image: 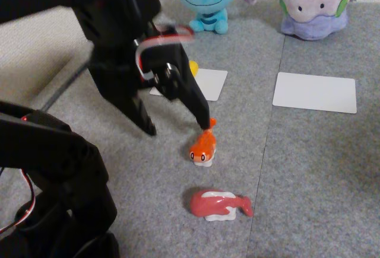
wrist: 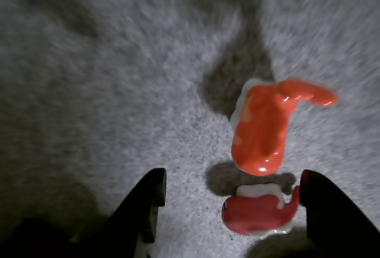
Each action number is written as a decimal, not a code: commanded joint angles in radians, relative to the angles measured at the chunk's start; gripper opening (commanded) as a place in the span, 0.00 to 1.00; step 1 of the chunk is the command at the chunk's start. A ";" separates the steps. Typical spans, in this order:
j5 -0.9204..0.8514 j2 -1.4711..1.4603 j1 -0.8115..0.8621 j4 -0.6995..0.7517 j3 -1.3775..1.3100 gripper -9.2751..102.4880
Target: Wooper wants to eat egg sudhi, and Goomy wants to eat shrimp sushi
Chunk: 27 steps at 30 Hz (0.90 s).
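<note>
1. Orange shrimp sushi sits on the grey carpet, mid-scene in the fixed view, tail pointing up. Bigger pink-red figure lies just nearer the cam.
2. End effector is part open, nothing in it. One finger tip is right at the shrimp's tail, other finger well off to the left, so it's off-center imo.
3. Wrist view: shrimp sushi sits toward the right finger, not in the middle of the gap.
4. Egg sudhi peeks out yellow behind the arm, on the white card in front of Wooper. Looks like that half is done.
5. Step now = grabbing the shrimp. Next: shift so the fingers straddle it, lower, close, then carry to the other white card by Goomy.
</note>
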 commanded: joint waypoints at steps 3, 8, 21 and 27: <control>-0.057 0.006 0.066 -0.109 0.041 0.32; -0.075 -0.032 0.081 -0.127 0.035 0.32; -0.067 -0.314 0.083 -0.285 0.028 0.31; -0.064 -0.307 0.083 -0.293 0.028 0.26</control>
